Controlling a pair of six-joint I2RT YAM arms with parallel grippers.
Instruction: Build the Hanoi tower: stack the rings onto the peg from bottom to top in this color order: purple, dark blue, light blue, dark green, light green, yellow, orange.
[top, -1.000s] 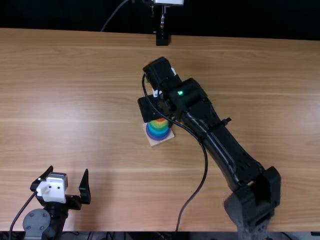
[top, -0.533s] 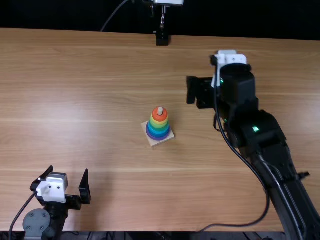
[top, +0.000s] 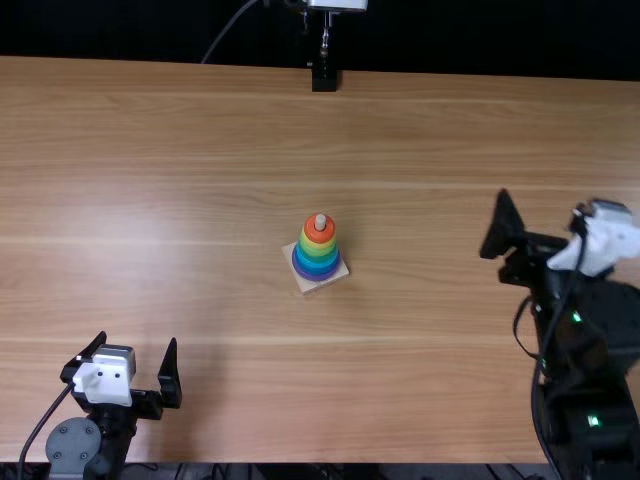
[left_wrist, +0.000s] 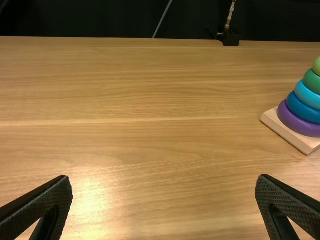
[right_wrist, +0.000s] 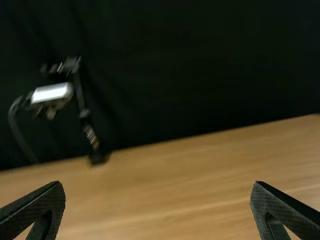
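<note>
Right wrist view first: my right gripper is wide, its two fingers well apart with nothing between them, and it looks out over the table towards a small stand by the far edge.

Over to the left wrist view — my left gripper is wide too, no ring in it. Beyond it sits the wooden base, and up from it I read the purple ring, dark blue ring, light blue ring, dark green ring and the light green ring. Lovely order, that.

Now the top view: the tower stands near the middle of the table, the yellow ring under the orange ring, the peg poking out on top. My right arm is well apart from it.

So I call it: the stacking looks finished, and this is the parking step. The next move wants no grasp at all — just settle my right arm by its own side, clear of the tower, because a stray knock could shift the base.
</note>
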